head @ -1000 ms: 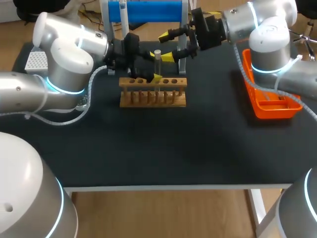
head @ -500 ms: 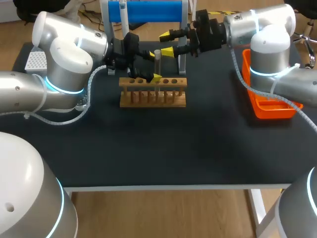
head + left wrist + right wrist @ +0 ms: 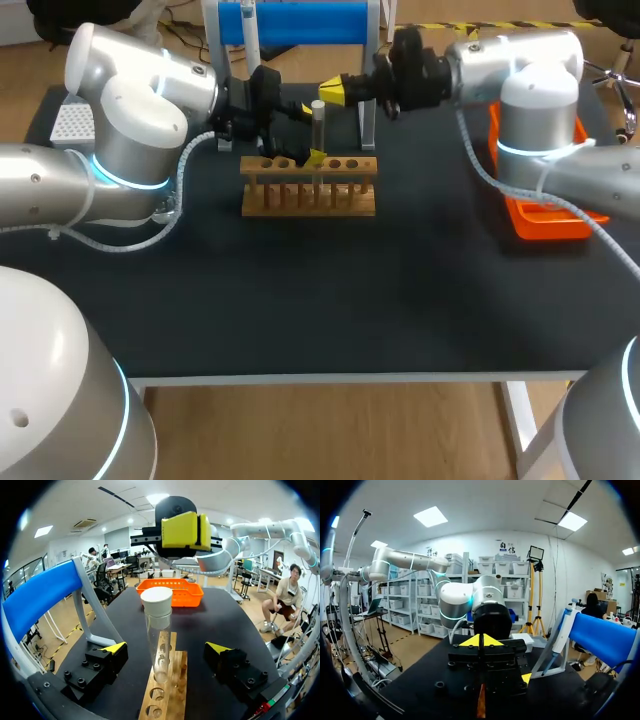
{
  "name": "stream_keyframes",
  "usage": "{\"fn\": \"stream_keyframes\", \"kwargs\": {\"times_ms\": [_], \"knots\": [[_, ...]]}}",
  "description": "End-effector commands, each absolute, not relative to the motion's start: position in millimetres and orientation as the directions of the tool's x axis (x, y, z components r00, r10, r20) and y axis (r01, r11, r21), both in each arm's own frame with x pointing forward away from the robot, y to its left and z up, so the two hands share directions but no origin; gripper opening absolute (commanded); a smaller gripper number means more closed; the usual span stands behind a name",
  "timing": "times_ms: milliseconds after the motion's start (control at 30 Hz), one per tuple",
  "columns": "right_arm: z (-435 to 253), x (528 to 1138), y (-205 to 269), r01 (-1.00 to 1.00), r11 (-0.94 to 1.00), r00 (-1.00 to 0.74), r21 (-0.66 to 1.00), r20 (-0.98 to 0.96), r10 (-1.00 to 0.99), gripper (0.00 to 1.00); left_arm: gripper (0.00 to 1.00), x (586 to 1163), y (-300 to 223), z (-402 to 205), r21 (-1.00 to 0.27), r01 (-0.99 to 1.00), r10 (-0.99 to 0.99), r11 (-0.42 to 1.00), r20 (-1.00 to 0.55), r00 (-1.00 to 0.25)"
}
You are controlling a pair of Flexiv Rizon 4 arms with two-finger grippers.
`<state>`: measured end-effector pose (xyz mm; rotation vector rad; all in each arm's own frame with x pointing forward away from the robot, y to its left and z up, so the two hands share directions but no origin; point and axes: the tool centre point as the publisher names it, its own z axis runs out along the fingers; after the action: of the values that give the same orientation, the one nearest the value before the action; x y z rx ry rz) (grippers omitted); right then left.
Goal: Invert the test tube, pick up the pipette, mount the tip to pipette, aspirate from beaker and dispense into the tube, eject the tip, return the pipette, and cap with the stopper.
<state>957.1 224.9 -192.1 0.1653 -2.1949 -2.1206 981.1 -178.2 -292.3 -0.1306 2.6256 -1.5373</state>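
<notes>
Capping looks near done: clear glass test tube (image 3: 158,642) w/ pale stopper (image 3: 156,600) is standing upright in wooden rack (image 3: 310,196), left gripper (image 3: 166,648) straddling it wide open, while right gripper (image 3: 333,92), pinched empty close by, is pointing sideways, not pressing down.

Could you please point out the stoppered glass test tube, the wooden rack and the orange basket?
clear glass test tube with white stopper (image 3: 159,645): left wrist view, mid glass wall.
light wooden tube rack (image 3: 310,198): head view, front side.
orange plastic basket (image 3: 555,226): head view, near wall.
</notes>
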Motion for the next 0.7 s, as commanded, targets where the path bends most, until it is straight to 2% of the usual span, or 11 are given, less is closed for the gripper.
{"fn": "stream_keyframes", "kwargs": {"times_ms": [33,700], "knots": [[-197,961,228,-0.014,0.03,-0.988,0.999,-0.009,-0.152,0.0,1.0,981,-178,-292,-0.872,-0.026,-0.122,0.489,-0.039,-0.992],[-212,973,237,0.053,0.024,-0.988,0.998,0.056,-0.144,0.0,1.0,981,-178,-292,-0.872,-0.026,-0.122,0.489,-0.039,-0.992]]}}
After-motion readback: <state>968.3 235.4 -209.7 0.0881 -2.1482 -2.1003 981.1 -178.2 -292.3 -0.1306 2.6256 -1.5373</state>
